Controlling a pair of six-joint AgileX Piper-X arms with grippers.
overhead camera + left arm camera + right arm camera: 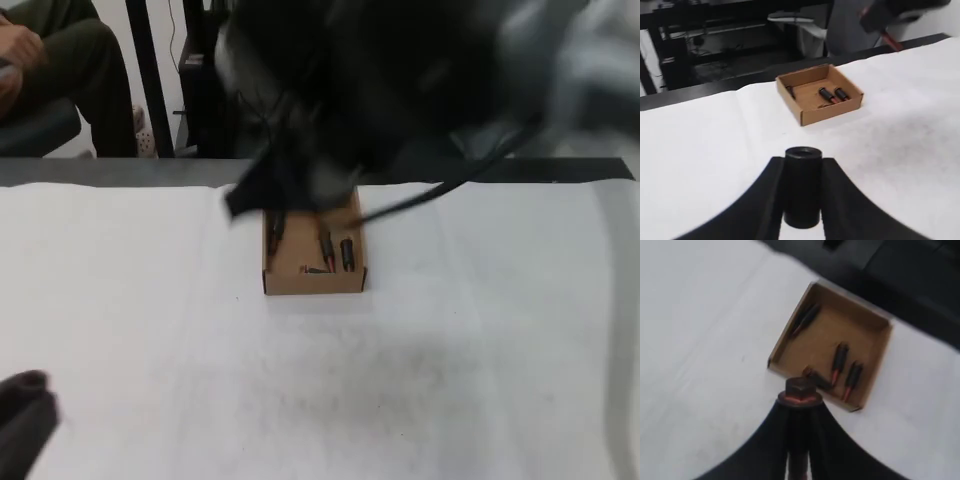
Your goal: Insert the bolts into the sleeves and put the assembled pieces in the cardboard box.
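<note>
Left wrist view has the left fingers (767, 192) closed on a black sleeve (802, 192), one on each side, with the sleeve upright and its open bore facing up. It hangs above the white bench (900, 150), well short of the box (832, 114).

On the other arm, the right fingers (772, 437) are pinched on the shank of a bolt (800, 389). Its hex head and reddish washer sit just clear of the tips. This bolt is held over the bench just beside the box's near wall (812, 390).

Farther out, the box holds at least four pieces. Two lie side by side (839, 362) and (852, 377), one is close to the near wall (816, 380), and a darker one rests along the left side. They look like bolts already seated in sleeves, though I cannot confirm that for each one.

From the high view, a blurred dark arm hangs over the box (315, 282); I judge it to be the right arm.

So the task looks well along, with several assemblies boxed. For this pair only joining and boxing are left to do. Bolt and sleeve are well apart and not yet joined, so they still need bringing together, threading, and placing in the box. I cannot tell whether more loose parts are waiting.
</note>
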